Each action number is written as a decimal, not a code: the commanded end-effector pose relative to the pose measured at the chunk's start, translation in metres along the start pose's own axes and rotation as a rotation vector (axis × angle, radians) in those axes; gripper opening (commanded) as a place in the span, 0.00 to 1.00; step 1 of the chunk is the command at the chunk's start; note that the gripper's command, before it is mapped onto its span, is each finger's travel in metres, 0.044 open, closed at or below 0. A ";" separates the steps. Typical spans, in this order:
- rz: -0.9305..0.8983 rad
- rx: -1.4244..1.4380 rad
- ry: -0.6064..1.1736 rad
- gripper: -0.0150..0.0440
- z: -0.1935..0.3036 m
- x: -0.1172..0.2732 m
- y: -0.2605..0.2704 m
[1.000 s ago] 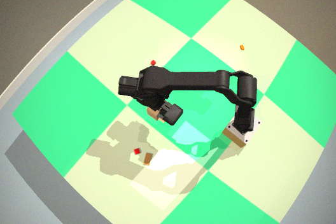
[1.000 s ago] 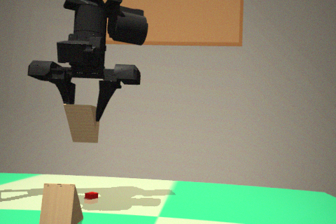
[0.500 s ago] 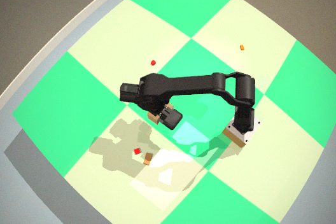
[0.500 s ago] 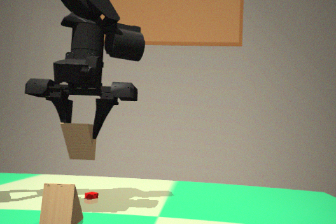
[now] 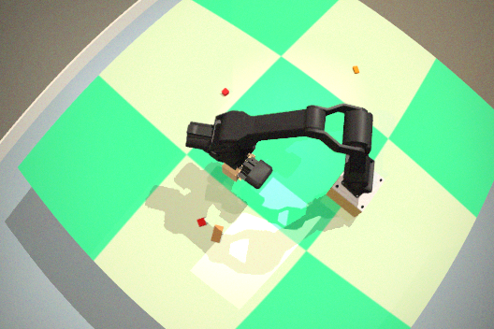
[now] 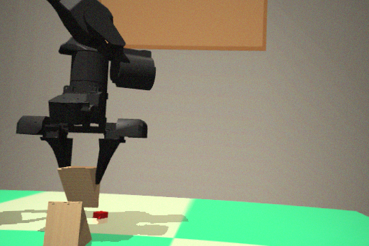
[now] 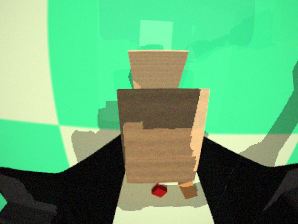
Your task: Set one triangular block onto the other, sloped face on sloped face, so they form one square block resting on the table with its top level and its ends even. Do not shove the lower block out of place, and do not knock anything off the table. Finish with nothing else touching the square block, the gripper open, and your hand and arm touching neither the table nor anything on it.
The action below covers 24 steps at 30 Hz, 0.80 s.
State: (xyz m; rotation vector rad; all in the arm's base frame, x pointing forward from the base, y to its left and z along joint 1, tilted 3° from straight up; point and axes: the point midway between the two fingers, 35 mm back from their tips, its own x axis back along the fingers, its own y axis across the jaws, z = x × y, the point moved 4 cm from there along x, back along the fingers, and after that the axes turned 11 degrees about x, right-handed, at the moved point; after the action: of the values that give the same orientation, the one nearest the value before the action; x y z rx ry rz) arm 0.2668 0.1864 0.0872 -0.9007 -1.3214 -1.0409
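My gripper is shut on one wooden triangular block, wide end up and narrow end down. The other triangular block stands on the table, narrow edge up, its slope falling to the right in the exterior view. The held block's lower end shows just behind and to the right of that block's top there; I cannot tell whether they touch. In the wrist view the standing block shows just beyond the held one. The arm hides the standing block in the top view.
A red block and a small orange-brown block lie close together. Another red block and an orange block lie farther off. A red block shows behind the triangular blocks in the exterior view.
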 end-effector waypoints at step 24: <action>0.007 0.000 0.005 0.25 -0.008 -0.019 -0.001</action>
State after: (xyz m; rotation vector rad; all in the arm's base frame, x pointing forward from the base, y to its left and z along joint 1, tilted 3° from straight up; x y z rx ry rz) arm 0.2688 0.1792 0.0684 -0.9071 -1.3174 -1.0381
